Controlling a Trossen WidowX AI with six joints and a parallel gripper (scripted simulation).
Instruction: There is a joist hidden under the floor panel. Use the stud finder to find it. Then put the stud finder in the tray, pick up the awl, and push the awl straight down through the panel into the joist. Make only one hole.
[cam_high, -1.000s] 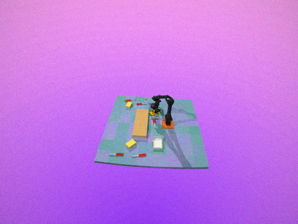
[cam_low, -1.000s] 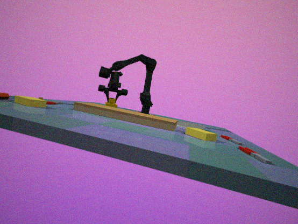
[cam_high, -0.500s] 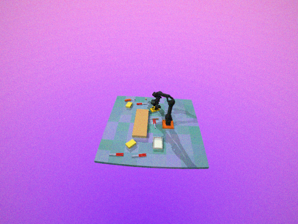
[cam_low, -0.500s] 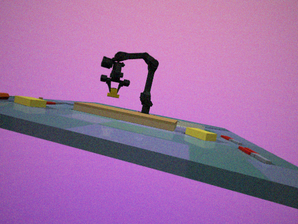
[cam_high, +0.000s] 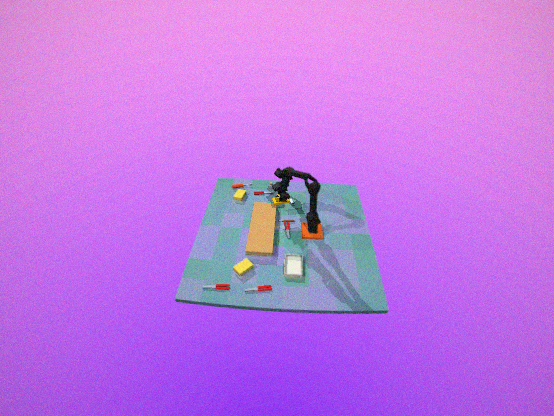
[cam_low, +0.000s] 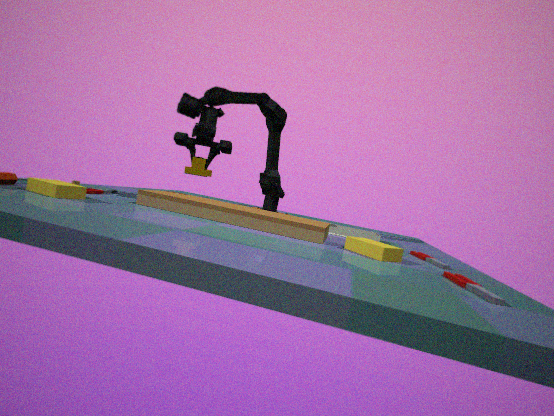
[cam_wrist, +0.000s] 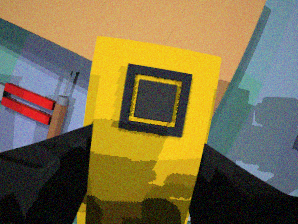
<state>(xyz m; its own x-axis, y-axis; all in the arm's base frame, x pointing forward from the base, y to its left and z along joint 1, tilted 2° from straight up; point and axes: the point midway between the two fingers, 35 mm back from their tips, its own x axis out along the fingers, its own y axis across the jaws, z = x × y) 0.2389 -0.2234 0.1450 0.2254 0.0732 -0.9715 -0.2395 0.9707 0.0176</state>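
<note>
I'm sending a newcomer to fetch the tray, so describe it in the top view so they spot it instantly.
Find the long tan floor panel in the middle of the table. In the top view, the tray lies beyond its lower right corner, below the arm's orange base. It is a small, pale, open box with a raised rim, unlike the solid yellow block to its left.

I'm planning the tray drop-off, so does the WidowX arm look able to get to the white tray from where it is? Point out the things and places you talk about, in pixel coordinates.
Probably yes: the tray (cam_high: 293, 278) stands near the arm's base (cam_high: 305, 236), open on top, and the gripper (cam_high: 281, 199) (cam_low: 199, 167) holds the stud finder (cam_low: 198, 171) (cam_wrist: 155, 50) up in the air.
</note>
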